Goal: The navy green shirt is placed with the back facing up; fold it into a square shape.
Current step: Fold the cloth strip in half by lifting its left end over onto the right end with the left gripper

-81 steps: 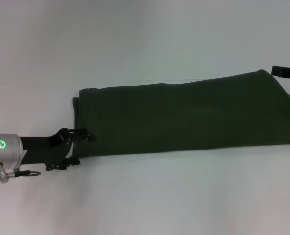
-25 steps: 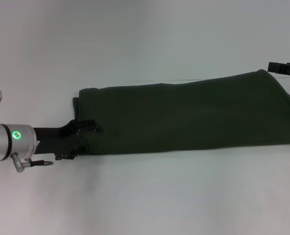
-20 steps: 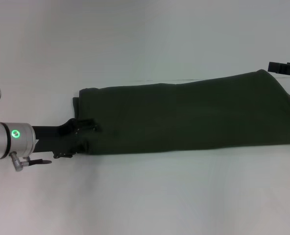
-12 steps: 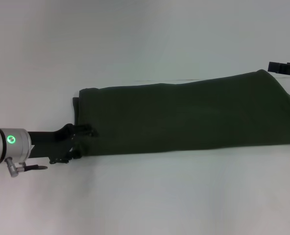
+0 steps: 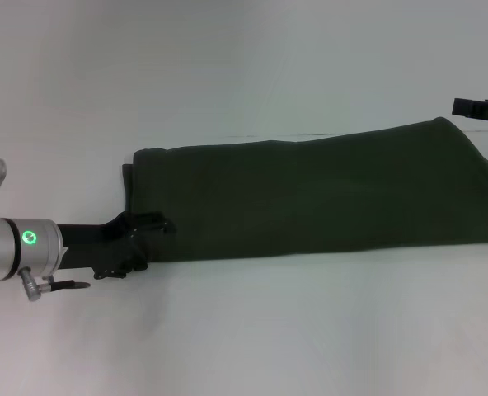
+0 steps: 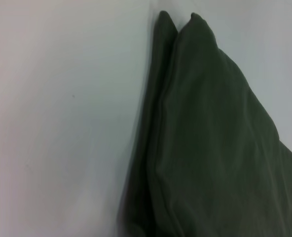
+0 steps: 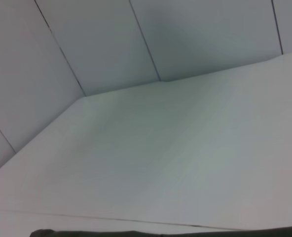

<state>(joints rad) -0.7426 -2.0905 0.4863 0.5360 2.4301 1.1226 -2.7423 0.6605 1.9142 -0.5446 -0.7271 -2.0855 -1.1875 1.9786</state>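
Head view: the navy green shirt [image 5: 318, 194] lies as a long band across the desk [image 5: 244, 330]. The left end effector [image 5: 141, 239] sits at its eight-o'clock corner, grip unclear; the right end effector [image 5: 480, 107] sits at two o'clock, also unclear. Left wrist view: stacked layers [image 6: 205, 143] should be pinched together. Right wrist view: only the hem edge [image 7: 136, 233] shows.

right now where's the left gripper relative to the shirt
In the head view the left gripper is at the near-left corner of the navy green shirt, which lies as a long folded band across the white table.
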